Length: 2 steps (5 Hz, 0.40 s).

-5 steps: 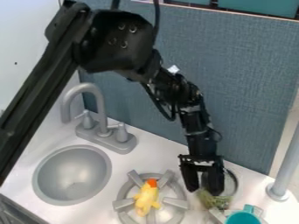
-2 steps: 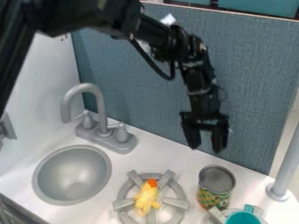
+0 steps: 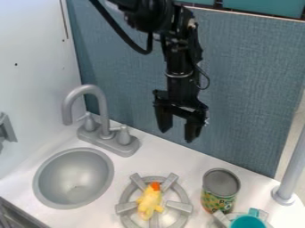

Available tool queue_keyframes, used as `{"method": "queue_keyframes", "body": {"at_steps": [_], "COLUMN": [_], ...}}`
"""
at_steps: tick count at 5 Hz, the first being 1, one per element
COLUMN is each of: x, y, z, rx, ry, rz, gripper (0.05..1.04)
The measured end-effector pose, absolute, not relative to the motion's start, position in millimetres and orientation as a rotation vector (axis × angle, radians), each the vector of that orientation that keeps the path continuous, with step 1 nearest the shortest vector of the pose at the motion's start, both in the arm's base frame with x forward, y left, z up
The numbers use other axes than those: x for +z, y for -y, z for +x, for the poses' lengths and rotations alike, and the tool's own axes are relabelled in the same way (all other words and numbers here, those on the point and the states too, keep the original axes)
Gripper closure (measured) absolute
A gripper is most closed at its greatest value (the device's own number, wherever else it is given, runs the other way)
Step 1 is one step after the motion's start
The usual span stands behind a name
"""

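My fingers (image 3: pixel 192 128) spread wide and empty near mid-frame; lower right, the can (image 3: pixel 218 196) stands upright, long axis vertical, between burner (image 3: pixel 125 208) and pole (image 3: pixel 292 171), teal cup (image 3: pixel 247 221) close by.

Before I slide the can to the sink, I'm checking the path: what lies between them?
The gray burner lies between the can and the sink, with a yellow toy on it, as the camera view shows.

high camera, slanting down on the white counter (image 3: pixel 164 158), facing the blue-grey panel (image 3: pixel 253 93), fairly near
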<state>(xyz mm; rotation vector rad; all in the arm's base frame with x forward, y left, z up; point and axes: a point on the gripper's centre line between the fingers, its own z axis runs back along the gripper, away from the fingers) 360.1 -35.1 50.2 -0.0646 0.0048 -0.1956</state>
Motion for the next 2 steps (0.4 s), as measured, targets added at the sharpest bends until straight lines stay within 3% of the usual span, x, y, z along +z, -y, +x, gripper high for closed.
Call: {"method": "queue_keyframes", "body": {"at_steps": [1,2], "x": [44,42], "y": [29,23], "z": [315,287], "rx": [-0.203,-0.214], "ry": [-0.055,-0.094], "rz": [0.019,0.038], "gripper": [0.083,0.083]}}
